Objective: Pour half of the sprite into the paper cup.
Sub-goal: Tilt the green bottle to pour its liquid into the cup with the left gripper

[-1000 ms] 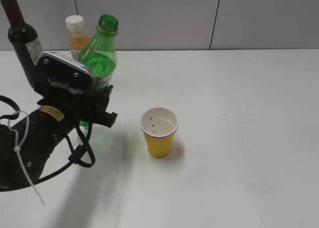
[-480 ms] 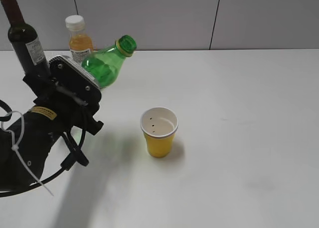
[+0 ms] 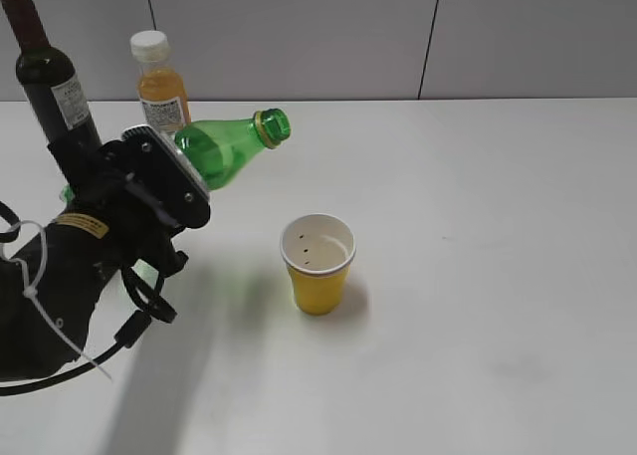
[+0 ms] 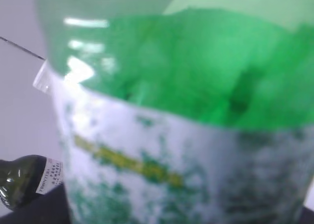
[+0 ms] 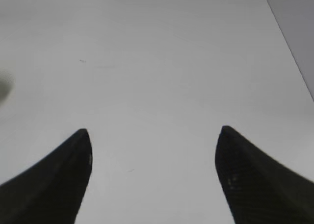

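- A dark wine bottle [image 3: 45, 72] stands upright near the far left corner of the white table [image 3: 498, 276], and a shorter orange juice bottle [image 3: 159, 82] with a white cap stands just beside it along the far edge.
- Both bottles sit behind the left arm; the table between the sprite's mouth and the paper cup is bare.
- The paper cup [image 3: 318, 263] stands upright toward the middle of the table, nearer the left edge than the right, with a few dark specks on its white inside.
- The sprite [image 3: 224, 148] is off the table and tipped almost onto its side, its uncapped neck pointing right, above and to the far-left of the cup and well apart from it.
- The left gripper [image 3: 149, 181] is clamped around the sprite's lower body; in the left wrist view the label fills much of the lower frame.
- The right gripper [image 5: 153, 136] hangs over bare table with its fingers spread wide and nothing between them.
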Robot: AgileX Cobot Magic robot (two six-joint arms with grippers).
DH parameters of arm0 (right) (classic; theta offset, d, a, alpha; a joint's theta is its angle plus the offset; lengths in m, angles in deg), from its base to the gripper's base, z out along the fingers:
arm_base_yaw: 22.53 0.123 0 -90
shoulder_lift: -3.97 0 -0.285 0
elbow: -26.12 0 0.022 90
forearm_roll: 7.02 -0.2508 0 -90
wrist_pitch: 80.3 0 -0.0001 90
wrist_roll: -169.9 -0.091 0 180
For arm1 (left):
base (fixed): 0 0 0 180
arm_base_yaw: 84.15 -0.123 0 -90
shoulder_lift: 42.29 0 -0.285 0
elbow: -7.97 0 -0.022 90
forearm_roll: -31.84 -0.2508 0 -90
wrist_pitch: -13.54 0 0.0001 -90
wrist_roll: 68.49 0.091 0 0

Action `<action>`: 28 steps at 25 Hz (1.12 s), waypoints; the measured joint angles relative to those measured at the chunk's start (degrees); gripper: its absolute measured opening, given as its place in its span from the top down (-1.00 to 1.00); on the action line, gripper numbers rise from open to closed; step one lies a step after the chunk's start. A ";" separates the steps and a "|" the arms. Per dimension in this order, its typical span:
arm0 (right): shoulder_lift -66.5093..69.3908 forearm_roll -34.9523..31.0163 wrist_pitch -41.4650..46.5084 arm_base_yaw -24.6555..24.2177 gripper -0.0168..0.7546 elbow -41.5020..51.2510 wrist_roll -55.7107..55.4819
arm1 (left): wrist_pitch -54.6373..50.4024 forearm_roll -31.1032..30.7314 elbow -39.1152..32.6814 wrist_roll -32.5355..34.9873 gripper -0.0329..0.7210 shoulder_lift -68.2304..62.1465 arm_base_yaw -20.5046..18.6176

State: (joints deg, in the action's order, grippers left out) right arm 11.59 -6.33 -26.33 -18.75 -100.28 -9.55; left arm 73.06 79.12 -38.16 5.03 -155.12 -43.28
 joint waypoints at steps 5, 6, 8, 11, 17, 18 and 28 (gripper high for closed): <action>0.00 0.00 0.00 0.00 -0.58 0.00 0.00 | 1.02 0.88 0.00 5.91 -0.29 0.00 0.00; 0.00 0.00 0.00 0.00 -0.58 0.00 0.00 | 1.10 0.94 0.00 7.51 -0.29 0.00 0.00; 0.00 0.00 0.00 0.00 -0.58 0.00 0.00 | 1.17 1.14 0.00 10.18 -0.29 0.00 0.00; 0.00 0.00 0.00 0.00 -0.58 0.00 0.00 | 1.23 1.18 0.00 12.24 -0.29 0.00 0.00; 0.00 0.00 0.00 0.00 -0.58 0.00 0.00 | 1.35 1.18 0.00 14.57 -0.29 0.00 0.00; 0.00 0.00 0.00 0.00 -0.58 0.00 0.00 | 1.41 1.11 0.00 15.11 -0.29 0.00 0.00; 0.00 0.00 0.00 0.00 -0.58 0.00 0.00 | 1.45 0.71 0.00 19.96 -0.29 0.00 0.00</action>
State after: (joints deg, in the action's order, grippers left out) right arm 11.59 -6.33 -26.33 -18.75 -100.28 -9.55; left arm 74.52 79.83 -38.16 24.98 -155.12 -43.28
